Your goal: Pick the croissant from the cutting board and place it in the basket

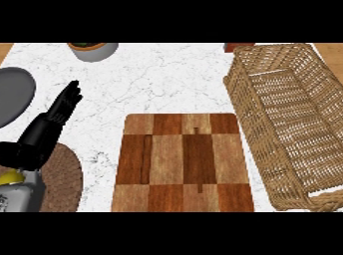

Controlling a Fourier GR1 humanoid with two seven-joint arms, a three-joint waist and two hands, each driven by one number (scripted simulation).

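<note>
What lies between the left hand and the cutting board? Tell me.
Part of the round woven mat and white marble counter separate the left hand from the checkered wooden cutting board, as the head view shows.

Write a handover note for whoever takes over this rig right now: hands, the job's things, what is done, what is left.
Left hand: open, fingers straight, over the counter left of the cutting board, holding nothing.
Right hand: not in view.
Croissant: not visible on the board or in the basket; I cannot say where it is.
Done: nothing confirmable.
Left: locate the croissant, confirm or make the placement.

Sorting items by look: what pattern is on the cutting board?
Cutting board: checkered light and dark brown wood, head view.
</note>
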